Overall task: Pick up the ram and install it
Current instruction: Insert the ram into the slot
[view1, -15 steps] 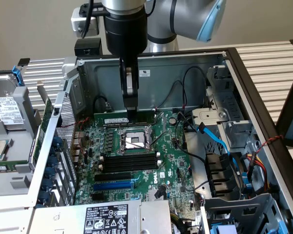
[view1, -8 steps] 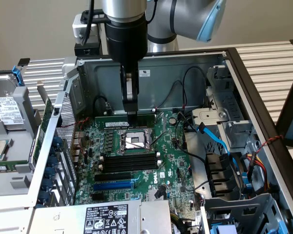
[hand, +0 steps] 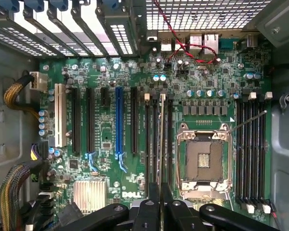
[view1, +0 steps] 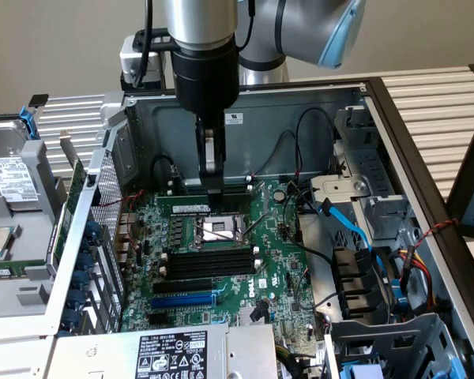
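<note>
Wrist view, frame centre: the ram, a thin dark-green board seen edge-on, runs in line with the long black plastic memory slots left of the square metal-framed processor socket, pinched between matte black fingers. Exterior view: the open grey steel case rests on a ribbed metal worktop, with a plain beige wall behind.
</note>
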You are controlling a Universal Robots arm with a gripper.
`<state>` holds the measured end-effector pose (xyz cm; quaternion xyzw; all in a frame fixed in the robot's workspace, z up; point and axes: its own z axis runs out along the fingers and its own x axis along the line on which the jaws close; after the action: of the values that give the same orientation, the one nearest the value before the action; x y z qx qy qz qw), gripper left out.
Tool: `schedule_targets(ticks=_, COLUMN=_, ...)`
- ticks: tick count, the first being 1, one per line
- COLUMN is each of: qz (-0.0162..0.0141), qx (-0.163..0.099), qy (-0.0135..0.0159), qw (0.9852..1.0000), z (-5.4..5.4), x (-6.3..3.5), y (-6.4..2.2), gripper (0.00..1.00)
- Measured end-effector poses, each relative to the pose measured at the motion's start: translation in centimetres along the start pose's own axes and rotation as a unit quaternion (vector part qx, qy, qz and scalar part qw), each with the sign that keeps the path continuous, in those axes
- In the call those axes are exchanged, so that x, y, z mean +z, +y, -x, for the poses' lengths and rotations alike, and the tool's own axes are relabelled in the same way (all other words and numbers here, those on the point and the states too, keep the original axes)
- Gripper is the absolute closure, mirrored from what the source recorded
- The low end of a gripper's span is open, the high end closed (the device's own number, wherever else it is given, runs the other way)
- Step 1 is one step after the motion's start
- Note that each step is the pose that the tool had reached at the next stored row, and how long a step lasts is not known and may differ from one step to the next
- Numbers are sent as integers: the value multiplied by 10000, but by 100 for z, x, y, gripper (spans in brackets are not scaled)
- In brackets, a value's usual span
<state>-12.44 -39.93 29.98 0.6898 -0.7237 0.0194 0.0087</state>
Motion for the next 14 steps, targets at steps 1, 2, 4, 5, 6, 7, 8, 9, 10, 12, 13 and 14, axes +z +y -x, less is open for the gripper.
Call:
schedule_targets(ticks=1, qz=-5, qx=0, qy=8, qw=10000, z=0, x=10, y=0, gripper=87)
schedule_targets(ticks=2, qz=-9, qx=0, qy=17, qw=10000, z=-3, x=18, y=0, gripper=87)
schedule_targets(ticks=4, qz=-27, qx=1, qy=28, qw=10000, z=-7, x=35, y=1, gripper=87)
schedule_targets(ticks=5, qz=-31, qx=1, qy=28, qw=10000, z=-16, x=48, y=1, gripper=87)
schedule_targets(ticks=6, qz=-33, qx=2, qy=27, qw=10000, z=-29, x=61, y=1, gripper=87)
schedule_targets(ticks=7, qz=-36, qx=1, qy=26, qw=10000, z=-36, x=77, y=0, gripper=87)
schedule_targets(ticks=8, qz=-36, qx=2, qy=26, qw=10000, z=-41, x=93, y=0, gripper=87)
schedule_targets(ticks=9, qz=-36, qx=3, qy=27, qw=10000, z=-43, x=111, y=1, gripper=87)
schedule_targets(ticks=10, qz=-37, qx=3, qy=28, qw=10000, z=-42, x=127, y=1, gripper=87)
schedule_targets(ticks=12, qz=-37, qx=3, qy=28, qw=10000, z=-42, x=146, y=1, gripper=87)
schedule_targets(ticks=13, qz=-37, qx=3, qy=28, qw=10000, z=-42, x=156, y=0, gripper=87)
schedule_targets(ticks=14, qz=-37, qx=3, qy=28, qw=10000, z=-41, x=171, y=1, gripper=87)
